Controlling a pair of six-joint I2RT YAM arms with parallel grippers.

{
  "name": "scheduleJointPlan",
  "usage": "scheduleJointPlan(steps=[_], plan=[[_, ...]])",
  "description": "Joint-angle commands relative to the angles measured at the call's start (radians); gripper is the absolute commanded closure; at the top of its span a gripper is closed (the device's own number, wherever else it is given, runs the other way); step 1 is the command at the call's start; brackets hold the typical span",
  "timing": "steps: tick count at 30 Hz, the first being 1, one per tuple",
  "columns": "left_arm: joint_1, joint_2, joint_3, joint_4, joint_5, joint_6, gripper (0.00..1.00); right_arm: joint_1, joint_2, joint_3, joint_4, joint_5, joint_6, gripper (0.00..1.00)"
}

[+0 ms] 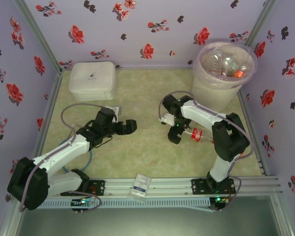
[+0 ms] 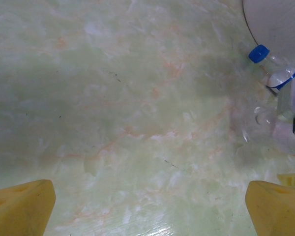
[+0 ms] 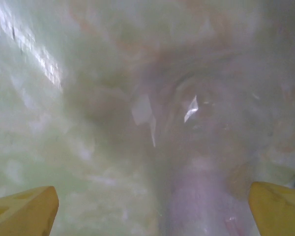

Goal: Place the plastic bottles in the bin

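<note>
Yellow fingertips [image 3: 24, 211] of right gripper [image 3: 152, 211] are standing wide apart, grasping nothing, hovering over a clear bottle [image 3: 201, 167] too blurred to read, lying on the table [image 1: 137, 157] near-left of the bin [image 1: 211, 91]; left gripper [image 2: 150, 209] is hanging released too, blue-capped bottle [image 2: 278, 73] being cut off at its view's right edge.

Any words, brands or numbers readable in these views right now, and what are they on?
No text is legible.
white lidded box: small dark mark on the lid, too small to read.
white tag at the near edge: bluish print, blurred.
red-labelled bottle: label unreadable.
blue-capped bottle: blue-and-white label, no letters resolvable.
</note>
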Motion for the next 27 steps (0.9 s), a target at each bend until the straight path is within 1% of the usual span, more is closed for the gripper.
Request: scheduleJointPlan(steps=[1, 4, 5, 6, 10, 11, 14, 17, 19, 23, 27], plan=[[0.011, -0.022, -0.029, 0.011, -0.015, -0.016, 0.0, 0.001, 0.08, -0.026, 0.094, -0.045, -0.019, 0.01], [0.014, -0.016, -0.033, 0.022, -0.015, -0.023, 0.0, -0.001, 0.108, -0.021, 0.111, -0.051, -0.011, 0.04], [0.014, -0.017, -0.031, 0.018, -0.015, -0.024, 0.0, 0.0, 0.112, -0.02, 0.115, -0.051, -0.009, 0.09], [0.014, -0.018, -0.031, 0.014, -0.015, -0.024, 0.0, 0.0, 0.114, -0.02, 0.121, -0.048, -0.005, 0.1], [0.017, -0.039, -0.033, 0.005, -0.019, -0.025, 0.0, -0.002, 0.081, -0.027, 0.149, -0.03, 0.001, 0.23], [0.017, -0.043, -0.037, 0.005, -0.021, -0.028, 0.0, -0.003, 0.07, -0.027, 0.154, -0.027, 0.001, 0.28], [0.018, -0.047, -0.039, 0.008, -0.023, -0.036, 0.0, -0.006, 0.038, -0.021, 0.153, -0.016, 0.005, 0.33], [0.018, -0.052, -0.037, 0.003, -0.023, -0.041, 0.0, -0.01, -0.001, -0.015, 0.162, -0.025, 0.009, 0.41], [0.019, -0.065, -0.047, 0.002, -0.026, -0.046, 0.0, -0.011, -0.023, -0.001, 0.156, -0.036, 0.012, 0.42], [0.02, -0.085, -0.061, 0.001, -0.032, -0.05, 0.0, -0.012, -0.086, 0.042, 0.138, -0.031, 0.026, 0.42], [0.021, -0.075, -0.052, 0.001, -0.032, -0.048, 0.0, -0.031, -0.223, 0.116, 0.156, -0.063, 0.059, 0.42]])
